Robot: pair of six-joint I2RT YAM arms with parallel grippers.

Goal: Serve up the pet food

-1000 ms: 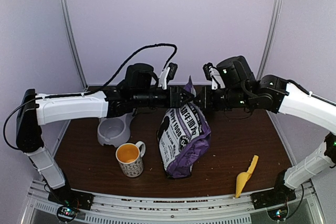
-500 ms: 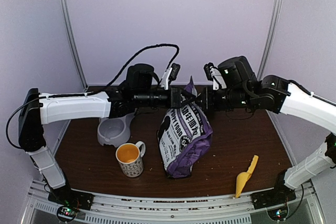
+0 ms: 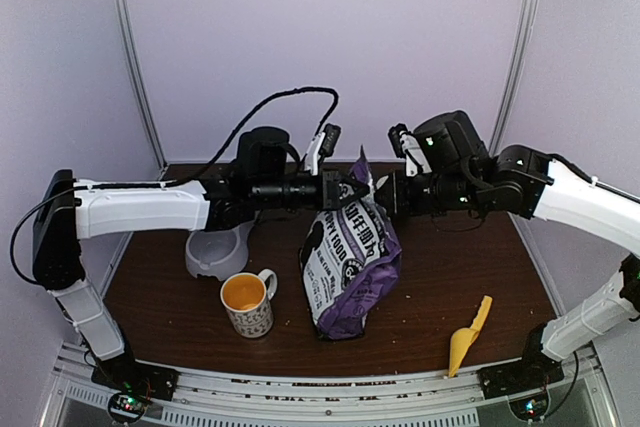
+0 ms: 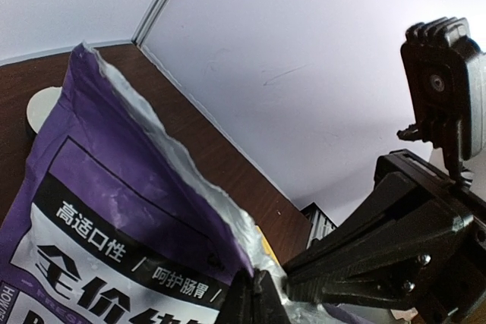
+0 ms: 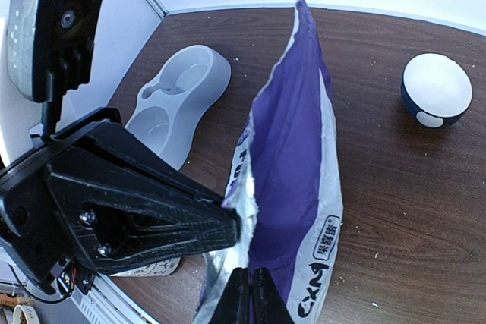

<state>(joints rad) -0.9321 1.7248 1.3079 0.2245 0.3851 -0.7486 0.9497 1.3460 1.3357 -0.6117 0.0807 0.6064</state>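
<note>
Item one, the pet food: we could not see the kibble itself, which was hidden inside the purple bag (image 3: 350,257). We recorded the bag at mid-worktop (image 3: 450,277), its base resting on the wood and its torn, silver-lined top edge drawn up to a point. Left pincer (image 3: 355,190): clenched on that top edge from the left, fingers flat against the foil. Right pincer (image 3: 380,192): likewise clenched on the same edge from the right, almost tip to tip with the left one, both arms stretched level above the worktop. Left of the bag we noted a grey double pet bowl (image 3: 215,247), partly under the left arm. Nearer the edge stood a patterned mug (image 3: 247,302) with orange lining, upright, just beside the bag. A yellow scoop (image 3: 468,335) lay well apart at the near right. Behind the bag, the right wrist view gave us a round white-and-dark object (image 5: 434,89), kind uncertain.
</note>
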